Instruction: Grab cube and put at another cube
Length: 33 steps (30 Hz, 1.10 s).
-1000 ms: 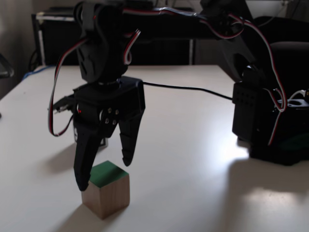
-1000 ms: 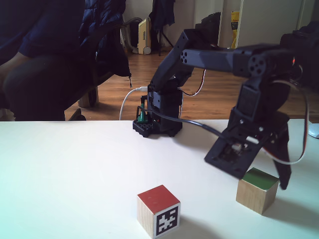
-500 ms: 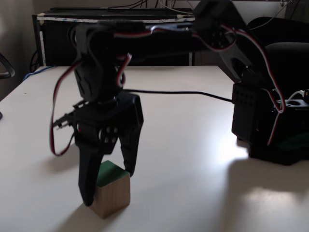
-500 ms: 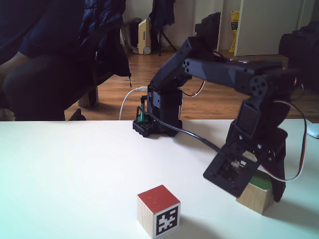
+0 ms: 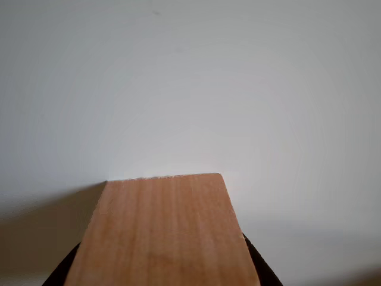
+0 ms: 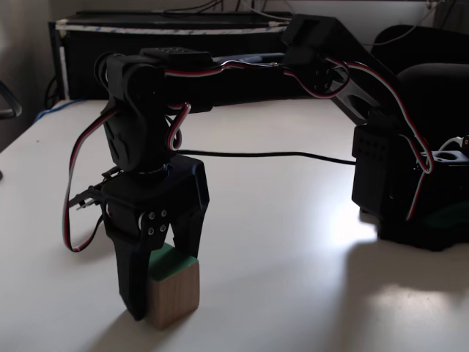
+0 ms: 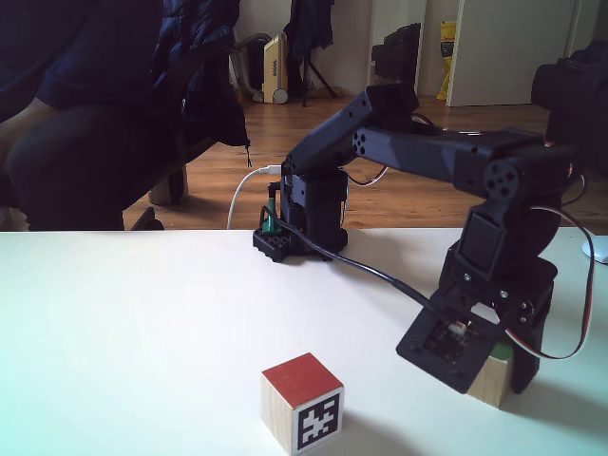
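The cube (image 6: 176, 293), light wood with a green top, rests on the white table near the front in a fixed view. My gripper (image 6: 163, 287) is down over it, closing, with one finger on each side. In another fixed view the cube (image 7: 494, 372) is mostly hidden behind the gripper (image 7: 489, 385) at the right. The other view looks along a plain wood face of the cube (image 5: 164, 232), with dark finger edges at both lower corners. Another cube (image 7: 301, 404), with a red top and a pale printed front, stands apart to the left.
The arm's base (image 7: 299, 233) sits at the table's far edge, and a black cable (image 7: 380, 275) runs from it across the table towards the gripper. A person (image 7: 85, 114) sits behind the table at the left. White table surface lies between the two cubes.
The gripper has come down from above the green-topped cube until its fingers straddle the cube near table level. That cube has turned slightly; the other cube has not moved.
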Each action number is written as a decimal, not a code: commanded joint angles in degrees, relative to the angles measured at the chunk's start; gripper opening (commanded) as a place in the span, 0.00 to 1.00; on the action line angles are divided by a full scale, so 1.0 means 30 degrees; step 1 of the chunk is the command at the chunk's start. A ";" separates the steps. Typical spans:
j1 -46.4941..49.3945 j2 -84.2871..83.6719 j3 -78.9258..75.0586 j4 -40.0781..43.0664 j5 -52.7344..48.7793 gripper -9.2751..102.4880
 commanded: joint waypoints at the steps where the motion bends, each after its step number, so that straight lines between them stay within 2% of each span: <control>1: -0.0146 0.0029 -0.1172 -0.0146 0.0205 0.28; 11: 0.0000 0.0850 -0.1289 -0.0117 0.1025 0.23; 21: 0.0146 0.6094 0.1641 -0.0117 0.2637 0.22; 33: 0.3311 1.1807 0.5596 -0.0117 0.4014 0.22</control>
